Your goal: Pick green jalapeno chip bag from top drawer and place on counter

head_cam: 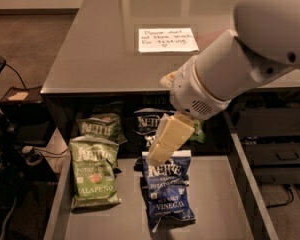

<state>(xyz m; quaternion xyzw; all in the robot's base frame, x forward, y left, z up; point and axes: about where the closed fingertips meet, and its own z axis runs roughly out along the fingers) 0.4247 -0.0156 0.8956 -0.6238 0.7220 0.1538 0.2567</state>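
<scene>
The green jalapeno chip bag lies flat at the left of the open top drawer, its white JALAPENO word facing up. The counter stretches behind the drawer and carries a white handwritten note. My gripper hangs over the middle of the drawer, just above the top edge of a blue vinegar bag and to the right of the jalapeno bag. It touches nothing that I can see. The large white arm reaches in from the upper right.
A darker green Kettle bag and a black Kettle bag stand at the drawer's back, with a green item partly hidden behind the arm. Dark drawer side walls flank the floor. Cables and clutter lie left.
</scene>
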